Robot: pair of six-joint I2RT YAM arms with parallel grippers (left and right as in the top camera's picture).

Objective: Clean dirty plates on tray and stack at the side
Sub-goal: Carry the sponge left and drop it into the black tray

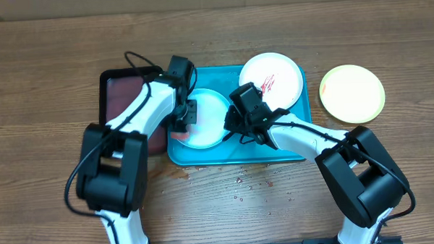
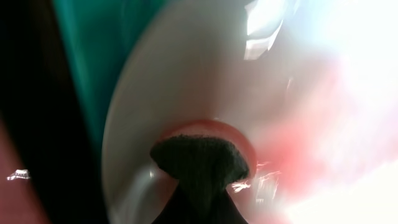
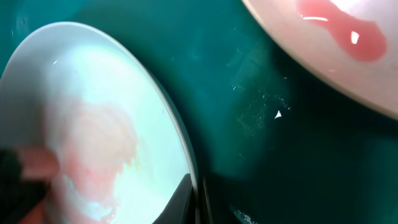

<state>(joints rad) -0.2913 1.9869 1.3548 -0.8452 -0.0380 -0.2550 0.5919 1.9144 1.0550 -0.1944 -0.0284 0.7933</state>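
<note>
The pale mint plate [image 1: 206, 115] lies on the left half of the turquoise tray [image 1: 276, 150]. My left gripper [image 1: 181, 127] is shut on a pink-red object [image 2: 199, 163] and presses it onto this plate's left part, where a pink-red smear surrounds it. My right gripper [image 1: 231, 125] is shut on the mint plate's right rim, one finger on each side [image 3: 196, 198]. The plate [image 3: 93, 124] shows a faint pink smear. The white plate [image 1: 272, 80] with red smears rests at the tray's far right corner and shows in the right wrist view [image 3: 329, 43]. The yellow-green plate [image 1: 352, 94] lies on the table to the right.
A dark-red tray with a black rim [image 1: 122, 96] sits right beside the turquoise tray on the left, under my left arm. Small red drops [image 1: 241, 183] dot the wooden table in front of the tray.
</note>
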